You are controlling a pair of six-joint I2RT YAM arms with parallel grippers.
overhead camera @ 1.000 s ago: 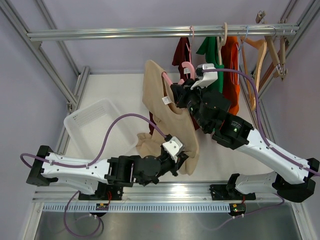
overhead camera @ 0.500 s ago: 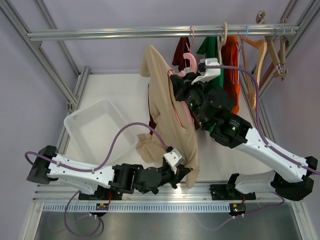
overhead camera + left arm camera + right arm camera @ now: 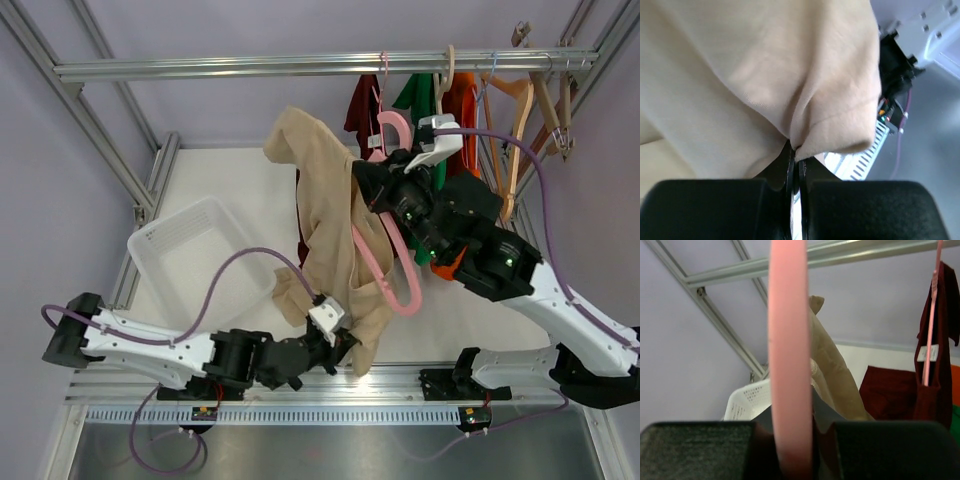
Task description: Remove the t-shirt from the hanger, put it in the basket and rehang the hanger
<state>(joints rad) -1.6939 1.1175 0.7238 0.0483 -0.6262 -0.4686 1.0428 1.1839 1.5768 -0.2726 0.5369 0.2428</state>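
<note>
From above, my left arm lies low along the bottom of the picture and reaches toward the middle. My left gripper [image 3: 345, 348] is pinched tight on the bottom edge of the tan t-shirt [image 3: 325, 215]. My right arm comes up from the lower right corner and bends toward the top middle. My right gripper [image 3: 378, 190] is clamped on the pink hanger [image 3: 397, 290], which hangs tilted. The t-shirt drapes from the top middle down to my left gripper. A white basket [image 3: 185, 245] sits at the left.

In my left wrist view, my jaws meet at the bottom middle with a fold of the t-shirt squeezed between them. The cloth fills the upper left.

In my right wrist view, the hanger runs straight up the middle from between my jaws at the bottom. The t-shirt shows just behind it. A dark red shirt [image 3: 935, 365] hangs at the right.
</note>
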